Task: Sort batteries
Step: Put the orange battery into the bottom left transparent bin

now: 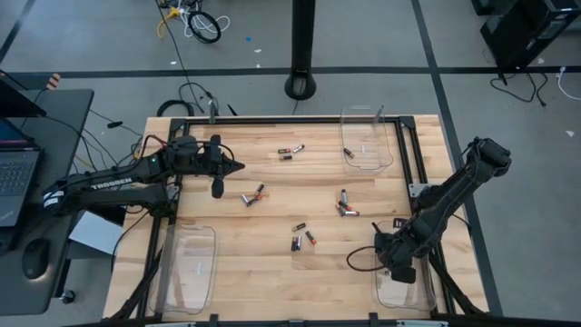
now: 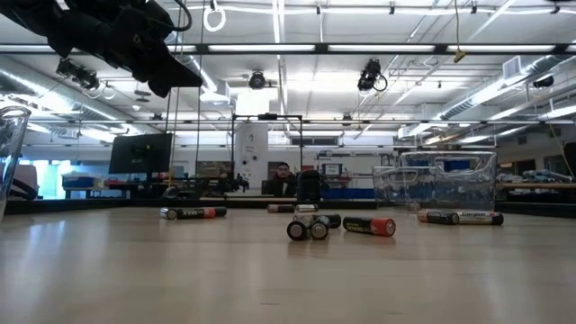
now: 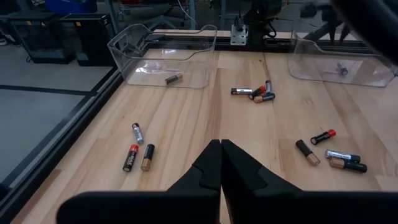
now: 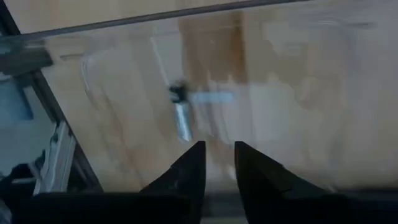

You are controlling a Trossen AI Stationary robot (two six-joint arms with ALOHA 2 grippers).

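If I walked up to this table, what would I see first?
Probably the little batteries scattered over the middle of the wooden table, some with red ends. Then the clear trays near the corners. The two dark arms stand out too: the left gripper hangs shut over the far left part, and the right gripper sits over the near right tray, which holds one silvery battery.

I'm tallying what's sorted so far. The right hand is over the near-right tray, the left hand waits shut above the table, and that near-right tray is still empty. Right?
Not quite: the near-right tray is not empty. The right wrist view shows one silvery battery lying in it, just ahead of the right hand. The rest holds: the high view shows the left hand shut above the table.
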